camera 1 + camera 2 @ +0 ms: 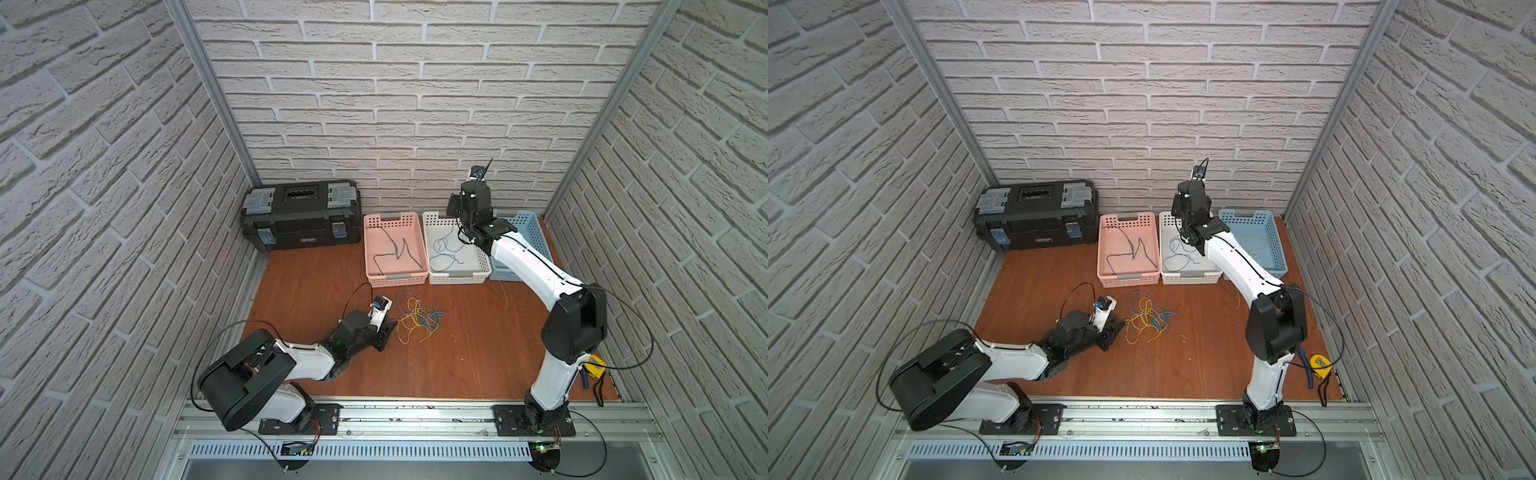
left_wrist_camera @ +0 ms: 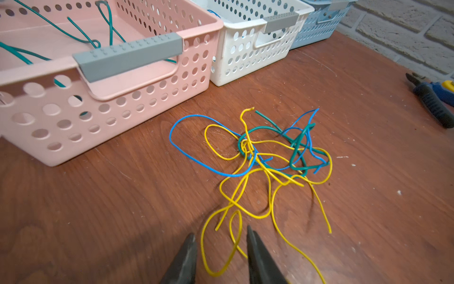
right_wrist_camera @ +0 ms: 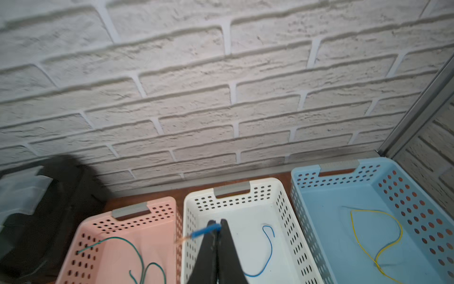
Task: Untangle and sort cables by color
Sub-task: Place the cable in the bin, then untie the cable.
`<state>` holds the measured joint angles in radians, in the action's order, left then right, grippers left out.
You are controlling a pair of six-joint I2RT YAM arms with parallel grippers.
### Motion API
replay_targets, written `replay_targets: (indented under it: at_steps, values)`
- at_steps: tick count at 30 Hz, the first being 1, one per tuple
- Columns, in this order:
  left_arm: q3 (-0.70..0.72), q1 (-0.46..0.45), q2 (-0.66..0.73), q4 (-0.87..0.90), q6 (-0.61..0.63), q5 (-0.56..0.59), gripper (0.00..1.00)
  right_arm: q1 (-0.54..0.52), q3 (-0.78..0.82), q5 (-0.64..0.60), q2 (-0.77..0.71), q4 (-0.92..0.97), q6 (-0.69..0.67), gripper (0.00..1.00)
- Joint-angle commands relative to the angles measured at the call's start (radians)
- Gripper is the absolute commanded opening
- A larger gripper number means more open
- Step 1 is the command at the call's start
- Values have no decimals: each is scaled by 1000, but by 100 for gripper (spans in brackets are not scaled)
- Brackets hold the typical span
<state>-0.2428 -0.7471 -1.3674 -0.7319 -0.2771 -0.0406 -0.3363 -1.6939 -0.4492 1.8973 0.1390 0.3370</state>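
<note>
Right gripper (image 3: 217, 225) fingers pinch a thin blue wire (image 3: 204, 232) over the white perforated basket (image 3: 245, 196); release looks next. Left gripper (image 2: 219, 232) fingers stand parted.

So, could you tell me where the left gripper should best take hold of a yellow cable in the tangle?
Probably the loose yellow loop lying between the open jaws of the left gripper, away from the knot. Come down from above on the near side: there the loop lies on the table, clear of the other colours.
</note>
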Motion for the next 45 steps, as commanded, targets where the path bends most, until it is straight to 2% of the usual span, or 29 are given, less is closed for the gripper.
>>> replay_targets:
  at_steps: [1,5,8,12,13,17,23,30,33,35,36,38,40,41,45]
  values:
    - [-19,-1,55,59,6,64,48,12,-29,-5,71,46,25,7]
    - [-40,2,107,136,-30,160,54,23,-141,11,165,236,47,41]
    - [-62,22,144,193,-74,190,56,23,-218,1,167,430,59,46]
    - [-61,41,192,195,-129,157,59,24,-161,113,33,588,60,51]
    - [-62,43,201,188,-138,136,59,23,-111,164,-15,595,58,51]
    - [-76,45,200,171,-198,89,57,9,134,391,-228,555,95,64]
    - [-132,40,115,165,-189,-21,55,-80,422,517,-451,468,167,60]
    - [-197,-4,36,194,-166,-94,52,-188,571,497,-449,470,84,49]
    - [-206,-90,7,154,-21,-116,51,-188,653,426,-471,443,251,50]
    - [-178,-159,-24,69,144,-52,51,-188,728,320,-505,418,531,56]
    - [-169,-163,-48,27,183,-34,51,-189,778,316,-528,365,638,56]
    - [-171,-148,-101,-35,252,-8,49,-200,936,300,-594,138,885,57]
    - [-184,-133,-145,-70,307,-8,48,-216,1047,269,-618,-62,1042,57]
    - [-192,-128,-162,-83,335,-14,47,-216,1061,275,-605,-128,1070,57]
    - [-213,-94,-215,-111,391,-83,46,-224,976,305,-521,-92,1079,57]
